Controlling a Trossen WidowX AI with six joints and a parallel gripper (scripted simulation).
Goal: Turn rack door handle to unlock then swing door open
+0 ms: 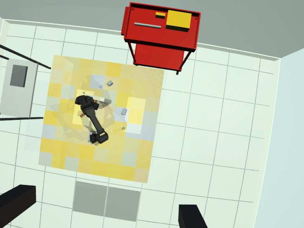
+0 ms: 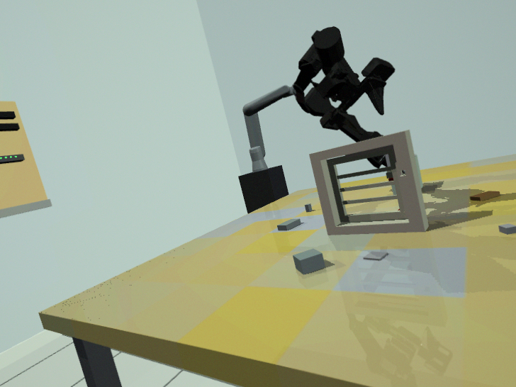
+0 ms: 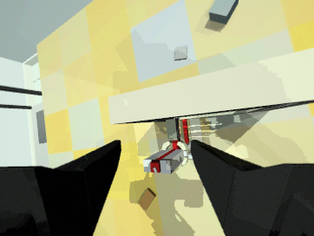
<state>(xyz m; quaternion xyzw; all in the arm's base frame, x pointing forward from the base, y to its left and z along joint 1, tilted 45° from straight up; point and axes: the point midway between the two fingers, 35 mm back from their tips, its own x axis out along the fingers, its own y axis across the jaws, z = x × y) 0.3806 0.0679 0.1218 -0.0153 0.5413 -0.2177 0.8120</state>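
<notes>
Now the claw (image 1: 95, 101) (image 2: 377, 112) (image 3: 156, 145) stands open, holding nothing; the handle (image 3: 165, 160) sits low centre in the wrist view, before the frame (image 2: 320, 191) (image 3: 208, 87); best to square up to it, straddle evenly, then squeeze

A workshop or lab: red tool cart (image 1: 160, 45), tiled floor (image 1: 221, 117), one robot arm (image 2: 266, 100).

The top view looks steeply down from high above the counter (image 1: 98, 166) (image 2: 208, 324) (image 3: 69, 56); the exterior view sits low and close past one corner (tilted), facing across it; the wrist view peers between the fingers, nearest, sharing that surface
</notes>
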